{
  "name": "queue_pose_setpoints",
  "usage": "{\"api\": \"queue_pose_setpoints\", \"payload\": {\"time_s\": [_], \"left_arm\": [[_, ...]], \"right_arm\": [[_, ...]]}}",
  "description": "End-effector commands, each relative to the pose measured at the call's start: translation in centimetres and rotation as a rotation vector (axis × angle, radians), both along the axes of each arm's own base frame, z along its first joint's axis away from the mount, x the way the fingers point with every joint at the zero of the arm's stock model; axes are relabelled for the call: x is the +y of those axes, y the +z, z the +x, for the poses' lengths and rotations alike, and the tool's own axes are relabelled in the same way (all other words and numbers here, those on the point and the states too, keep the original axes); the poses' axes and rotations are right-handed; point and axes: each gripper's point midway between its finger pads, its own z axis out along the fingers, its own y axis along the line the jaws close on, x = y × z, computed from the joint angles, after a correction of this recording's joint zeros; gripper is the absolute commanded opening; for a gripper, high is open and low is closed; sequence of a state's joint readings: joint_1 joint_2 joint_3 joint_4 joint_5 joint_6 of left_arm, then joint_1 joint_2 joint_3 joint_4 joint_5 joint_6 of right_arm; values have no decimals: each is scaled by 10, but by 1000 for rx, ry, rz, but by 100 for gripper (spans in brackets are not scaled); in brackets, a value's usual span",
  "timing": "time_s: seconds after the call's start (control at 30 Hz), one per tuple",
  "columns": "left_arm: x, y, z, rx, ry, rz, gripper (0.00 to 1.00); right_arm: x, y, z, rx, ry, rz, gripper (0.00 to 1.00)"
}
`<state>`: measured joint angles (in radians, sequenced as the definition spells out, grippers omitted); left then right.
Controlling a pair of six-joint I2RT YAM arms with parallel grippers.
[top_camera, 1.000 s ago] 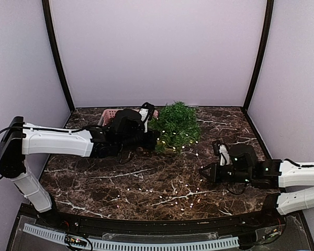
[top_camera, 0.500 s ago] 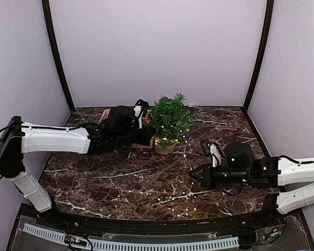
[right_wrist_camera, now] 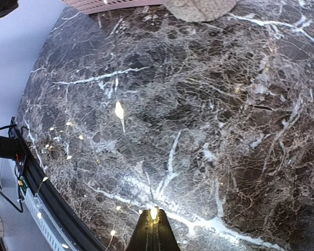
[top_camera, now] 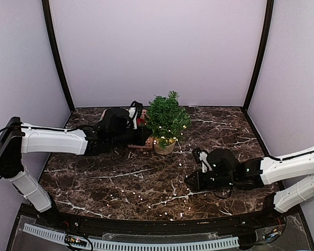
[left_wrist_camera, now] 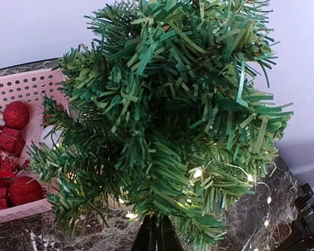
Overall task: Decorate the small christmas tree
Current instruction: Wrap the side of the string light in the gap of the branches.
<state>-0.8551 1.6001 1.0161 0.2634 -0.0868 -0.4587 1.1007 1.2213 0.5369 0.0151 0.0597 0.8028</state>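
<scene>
both jaws pinched: left jaws on small christmas tree (top_camera: 166, 119), right jaws on light string (right_wrist_camera: 153, 213)

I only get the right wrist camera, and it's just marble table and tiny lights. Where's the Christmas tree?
Observer: The tree stands upright in its pot near the back of the table, with lit bulbs among its branches.
Child: Is there stuff to hang on it?
Observer: Yes. A pink basket right beside the tree holds red balls and little red gift boxes.
Child: What's the other arm doing?
Observer: The left tool is closed and pinches the tree among its branches.
</scene>
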Motion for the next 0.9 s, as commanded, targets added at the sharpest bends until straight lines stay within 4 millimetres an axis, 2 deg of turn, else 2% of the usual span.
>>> {"api": "queue_pose_setpoints", "payload": {"time_s": [0.0,0.33,0.57,0.63,0.87], "left_arm": [[8,14,-2,-14,0,-46,0],[14,14,2,-14,0,-55,0],[15,14,8,-23,-13,-54,0],[14,14,8,-28,-21,-52,2],[17,17,6,-40,-28,-43,26]], "right_arm": [[3,4,14,3,-110,23,0],[-5,-17,44,54,-221,10,0],[-10,-6,67,19,-236,9,0],[-10,-2,68,3,-224,-8,0],[-21,12,65,-21,-219,-35,0]]}}
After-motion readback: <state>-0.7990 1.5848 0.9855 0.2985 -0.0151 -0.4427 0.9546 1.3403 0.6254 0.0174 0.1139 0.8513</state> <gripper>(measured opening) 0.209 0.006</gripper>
